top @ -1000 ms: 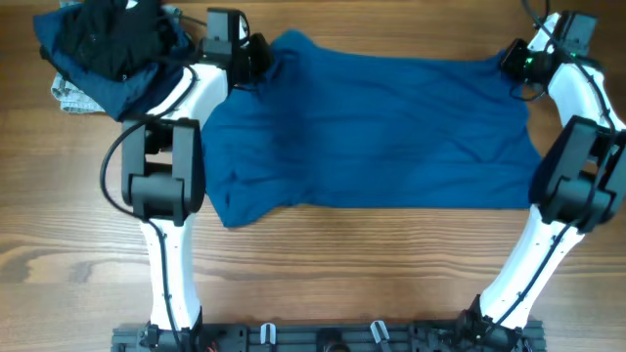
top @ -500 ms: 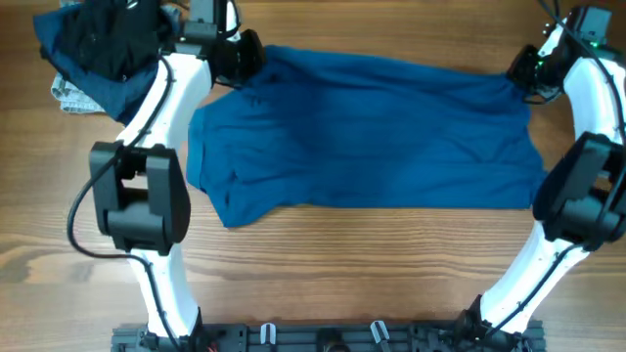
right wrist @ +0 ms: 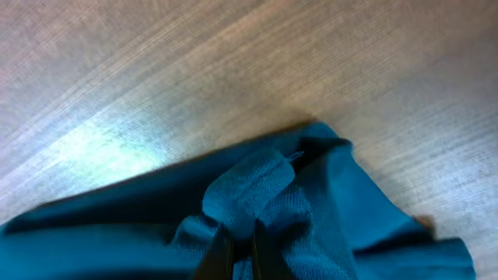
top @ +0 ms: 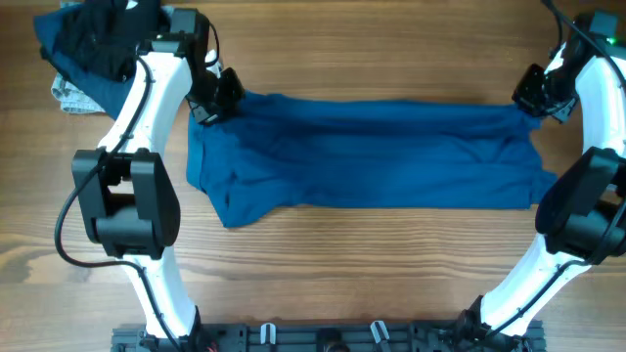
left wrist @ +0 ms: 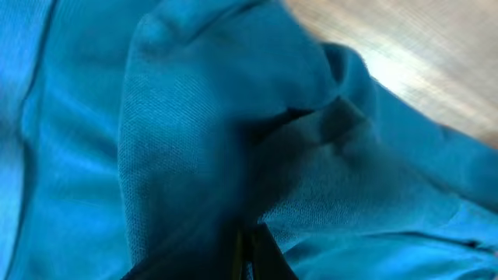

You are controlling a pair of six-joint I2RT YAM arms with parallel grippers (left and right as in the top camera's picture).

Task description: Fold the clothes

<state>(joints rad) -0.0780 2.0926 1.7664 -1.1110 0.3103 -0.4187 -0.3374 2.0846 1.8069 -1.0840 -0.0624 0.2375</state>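
The blue shirt (top: 372, 152) lies spread as a wide band across the middle of the overhead frame on the wooden table (top: 391, 269). Its upper edge runs almost straight between the two claws. The left gripper (top: 212, 97) sits at the shirt's upper left corner, jaws clamped together on bunched cloth. In the left wrist view only a dark sliver of that gripper (left wrist: 247, 250) shows at the bottom edge, buried in folds. The right gripper (top: 537, 96) sits at the upper right corner, likewise pinched tight on the shirt. The right wrist view shows it (right wrist: 237, 253) nipping a small raised fold, with bare wood beyond. The shirt's lower edge is fairly straight, save for a drooping flap at lower left. Bare table lies open below the garment across the lower middle of the frame, and in a strip above its upper edge. A heap of dark and pale garments (top: 98, 44) occupies the upper left corner, just beside the left arm and apart from the shirt. The top of the frame cuts the heap off. The right arm's elbow covers the shirt's lower right corner and is itself clipped by the right edge. Buttons and seams cannot be made out.
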